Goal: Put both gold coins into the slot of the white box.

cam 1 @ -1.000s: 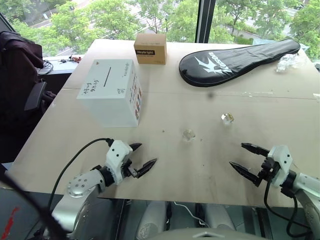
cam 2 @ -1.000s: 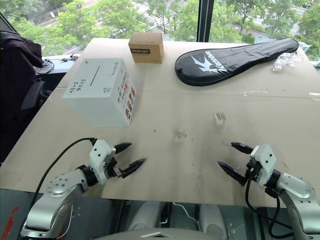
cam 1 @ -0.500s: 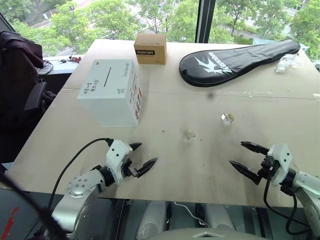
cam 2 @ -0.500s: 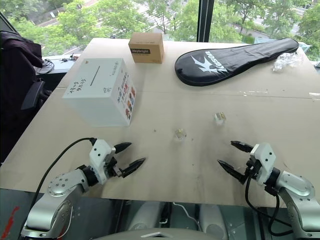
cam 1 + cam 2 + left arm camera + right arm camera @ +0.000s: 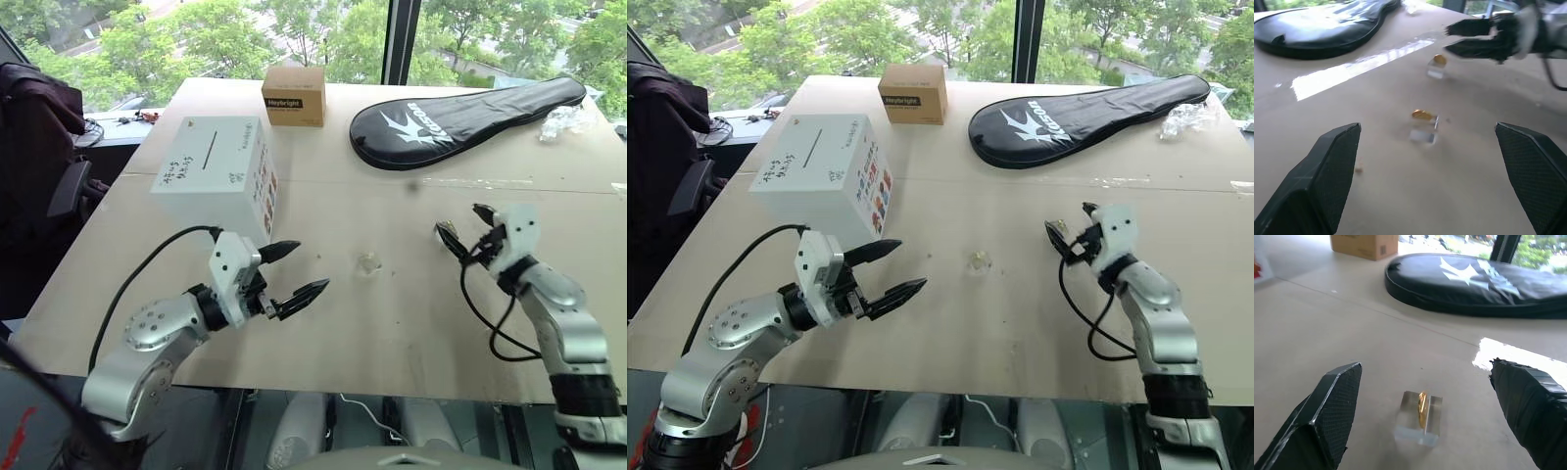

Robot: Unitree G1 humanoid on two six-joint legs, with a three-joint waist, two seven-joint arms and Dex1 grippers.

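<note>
Right hand (image 5: 1067, 230): fingers spread, holding nothing, hovering over the counter (image 5: 1019, 323). One gold coin (image 5: 1422, 409) sits upright on edge in a small clear plastic block (image 5: 1418, 425) on the counter, between that hand's fingertips as the right wrist view sees it and not touched by either. In the head views this block is largely hidden behind the same hand.

Left hand (image 5: 294, 271): fingers wide apart, empty, above the counter's near edge, just in front of the white box (image 5: 217, 176). Through its wrist view, the second gold coin (image 5: 1421, 115) rests on another clear block (image 5: 1423, 131) ahead of it, between the two fingers and well short of both. In the head view that block (image 5: 979, 260) lies about midway between the two hands.

White box: on the left half of the counter, behind the left hand. Slot (image 5: 205, 154) is a thin dark line on its top face with handwritten characters alongside; colourful print on the side facing the counter's middle. Both coins are out of the box and well apart from it.

Behind the white box, at the far edge by the window: a brown cardboard box (image 5: 294, 94) with a black label. To that box's right, a black racket cover (image 5: 460, 112) lies flat, with crumpled clear plastic (image 5: 566, 119) at its far right end.
</note>
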